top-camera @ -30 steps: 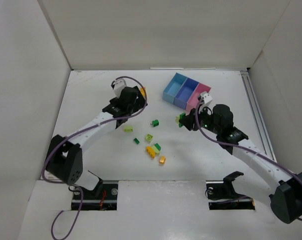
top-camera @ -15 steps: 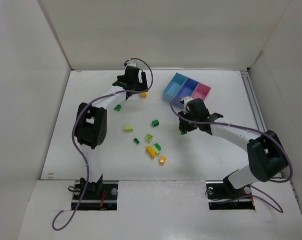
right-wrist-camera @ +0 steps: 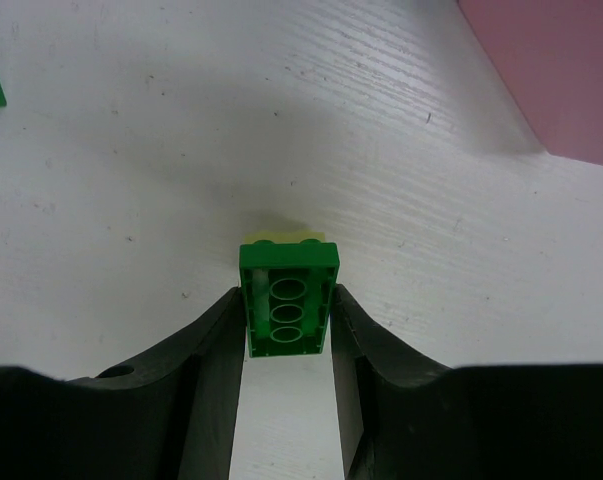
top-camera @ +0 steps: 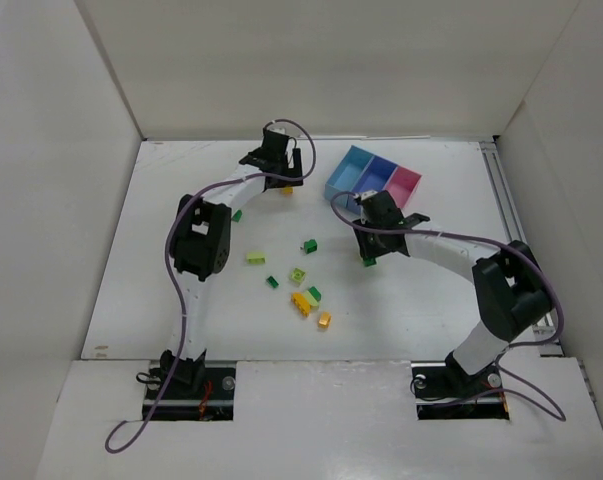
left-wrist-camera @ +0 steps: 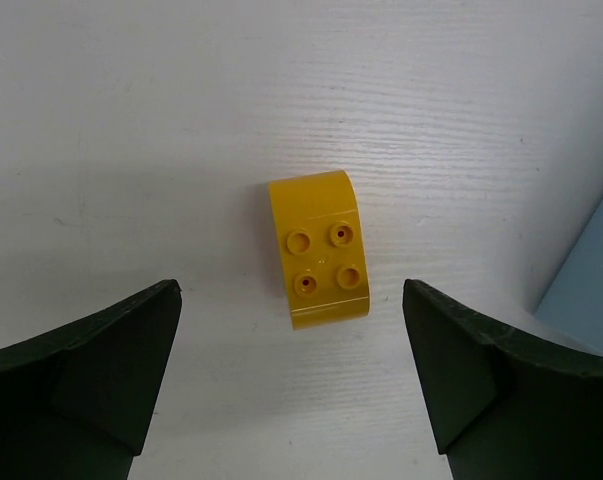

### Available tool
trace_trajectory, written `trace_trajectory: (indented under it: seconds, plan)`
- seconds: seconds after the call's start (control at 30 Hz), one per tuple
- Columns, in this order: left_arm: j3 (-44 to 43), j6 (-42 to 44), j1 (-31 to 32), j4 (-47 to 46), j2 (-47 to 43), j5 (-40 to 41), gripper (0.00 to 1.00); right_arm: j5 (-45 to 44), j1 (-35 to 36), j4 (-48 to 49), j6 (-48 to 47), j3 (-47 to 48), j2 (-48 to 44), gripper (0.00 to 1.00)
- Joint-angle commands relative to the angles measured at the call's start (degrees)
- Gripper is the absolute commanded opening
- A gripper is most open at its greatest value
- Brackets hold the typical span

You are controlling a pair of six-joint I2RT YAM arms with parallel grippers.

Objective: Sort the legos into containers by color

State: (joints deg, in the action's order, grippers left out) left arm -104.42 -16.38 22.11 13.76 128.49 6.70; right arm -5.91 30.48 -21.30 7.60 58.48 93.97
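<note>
My left gripper (top-camera: 280,172) (left-wrist-camera: 291,375) is open just short of a yellow lego (left-wrist-camera: 319,250) (top-camera: 286,189) that lies studs up on the table, in line with the gap between the jaws. My right gripper (top-camera: 370,250) (right-wrist-camera: 287,325) is shut on a dark green lego (right-wrist-camera: 287,300) (top-camera: 369,261), its hollow underside facing the camera. A pale lime lego (right-wrist-camera: 281,230) peeks out just behind it. The containers stand at the back, just right of centre: light blue (top-camera: 348,172), darker blue (top-camera: 378,179), pink (top-camera: 402,186). The pink bin (right-wrist-camera: 551,70) also shows in the right wrist view.
Loose legos lie mid-table: dark green (top-camera: 309,246), pale lime (top-camera: 256,258), small green (top-camera: 272,282), lime (top-camera: 298,276), green (top-camera: 314,293), yellow (top-camera: 301,302), orange (top-camera: 324,320), green (top-camera: 237,215). The light blue bin's wall (left-wrist-camera: 591,290) is right of my left gripper.
My left gripper has swung to the far side, over the yellow lego by the bins. My right gripper has come down, with the dark green lego between its fingers.
</note>
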Motion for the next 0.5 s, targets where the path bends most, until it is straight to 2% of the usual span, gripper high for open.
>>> trace_trajectory:
  seconds: [0.0,0.07,0.13,0.33,0.47]
  plan:
    - [-3.4,0.3,0.0,1.4,0.7,0.9,0.89,-1.3,0.9,-2.9,0.7,2.6,0.6,0.38]
    - [-3.9,0.3,0.0,0.8,1.3,0.9,0.86,-0.7,0.9,-2.9,0.1,2.6,-1.0,0.60]
    - [-3.9,0.3,0.0,0.2,1.9,0.3,0.82,0.2,0.9,-2.9,-0.5,2.6,-2.3,0.71]
    - [-6.2,-0.3,0.0,0.2,4.0,-0.8,0.63,1.5,0.9,-4.6,-1.7,3.7,-8.0,0.77]
    - [-6.2,-0.8,0.0,0.2,4.0,-1.5,0.39,1.5,0.9,-5.3,-1.7,4.2,-10.1,0.79]
